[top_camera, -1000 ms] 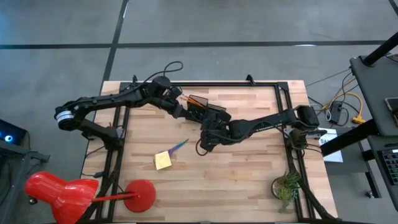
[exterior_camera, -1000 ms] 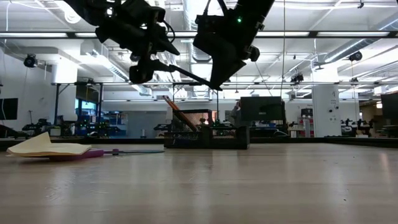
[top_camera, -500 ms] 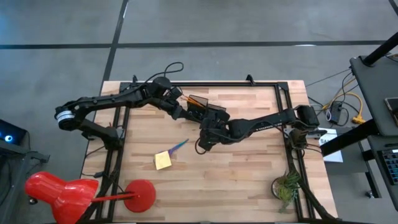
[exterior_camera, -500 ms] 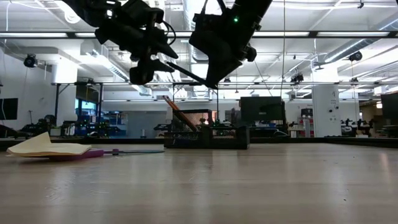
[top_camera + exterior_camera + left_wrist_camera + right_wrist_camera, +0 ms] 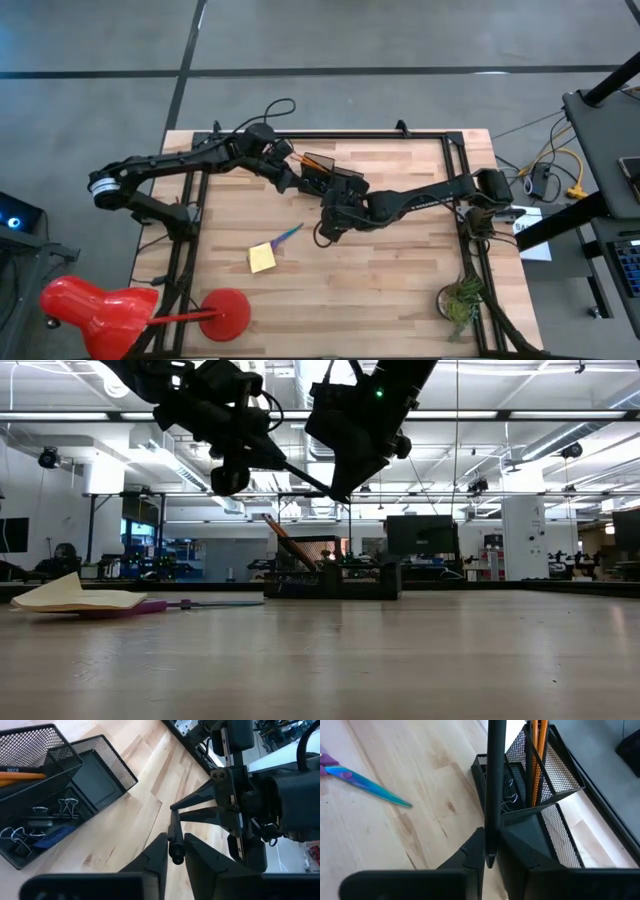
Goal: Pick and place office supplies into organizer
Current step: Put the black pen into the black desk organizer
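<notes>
A black pen hangs slanted in the air above the table, held at both ends. My left gripper is shut on one end and my right gripper on the other, both near the black mesh organizer. The organizer stands at the table's far middle and holds orange pencils and binder clips. Purple-handled scissors and a yellow sticky-note pad lie flat on the wood nearer the front. My left gripper pinches the pen's end between its two fingers; the pen runs on along them toward my other gripper. The pen is clear of the table. My right gripper pinches the pen's lower end between its two fingers, and the shaft runs out along them, high above the organizer.
A red lamp-like object stands at the near left corner and a green plant at the near right. Black frame rails run along the table's left, right and far edges. Bare wood lies in front of the scissors and pad.
My left gripper has shut on the free end of the pen, which my right gripper was holding up; its fingers stood wide apart around the pen a second ago. The pen stays slanted in the air in about the same place.
</notes>
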